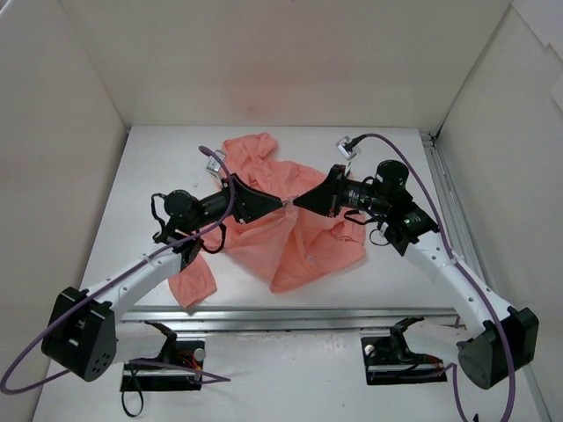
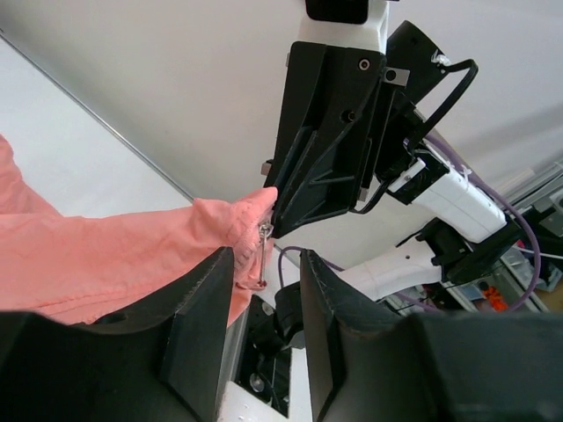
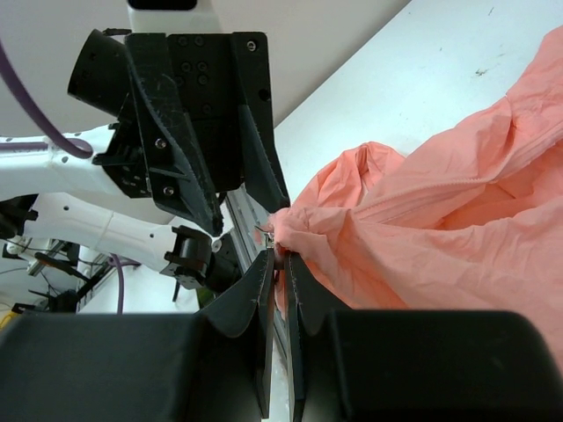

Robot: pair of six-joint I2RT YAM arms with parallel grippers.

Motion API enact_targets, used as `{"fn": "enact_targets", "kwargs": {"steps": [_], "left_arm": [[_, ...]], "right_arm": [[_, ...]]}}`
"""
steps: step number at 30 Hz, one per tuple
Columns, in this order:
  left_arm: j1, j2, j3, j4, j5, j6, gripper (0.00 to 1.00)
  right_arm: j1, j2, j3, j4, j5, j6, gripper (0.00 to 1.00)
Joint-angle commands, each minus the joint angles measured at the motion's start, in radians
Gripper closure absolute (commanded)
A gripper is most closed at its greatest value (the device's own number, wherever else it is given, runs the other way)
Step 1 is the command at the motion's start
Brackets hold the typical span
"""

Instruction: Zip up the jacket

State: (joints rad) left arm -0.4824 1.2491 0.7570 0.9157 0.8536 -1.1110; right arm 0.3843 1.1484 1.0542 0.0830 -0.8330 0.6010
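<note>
Counted: one jacket, two arms, two grippers, one metal zip pull, two purple cables — one per arm.

The jacket is crumpled mid-table, between the arms. One fold is lifted off the surface where the grippers meet.

The right gripper is clamped on that raised fold. In its wrist view the fingers are seen nearly together, with pink fabric pinched between them.

The left gripper is released — in its wrist view the jaws are slightly open. The fabric edge and zip pull are seen in the gap near the fingertips, with nothing squeezed.

Hard to make out:
- The zip teeth can't be traced in any view.
- The hood and sleeves can't be told apart in the bunched cloth.
- In the top view, a lobe of the jacket at near left is partly covered by the left arm.
- Most of the garment is cut off in both wrist views.
</note>
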Motion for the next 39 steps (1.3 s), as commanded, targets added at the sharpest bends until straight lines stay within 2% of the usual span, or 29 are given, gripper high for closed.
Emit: {"fn": "enact_targets", "kwargs": {"steps": [1, 27, 39], "left_arm": [[0.004, -0.069, 0.053, -0.087, 0.004, 0.114, 0.67], [-0.015, -0.027, 0.137, -0.127, 0.055, 0.172, 0.67], [-0.015, -0.077, 0.134, -0.276, 0.062, 0.252, 0.72]], "right_arm": [[-0.007, 0.001, 0.058, 0.075, -0.015, -0.009, 1.00], [0.004, 0.007, 0.067, 0.073, -0.018, -0.003, 1.00], [0.007, 0.010, 0.073, 0.072, -0.018, 0.000, 1.00]]}}
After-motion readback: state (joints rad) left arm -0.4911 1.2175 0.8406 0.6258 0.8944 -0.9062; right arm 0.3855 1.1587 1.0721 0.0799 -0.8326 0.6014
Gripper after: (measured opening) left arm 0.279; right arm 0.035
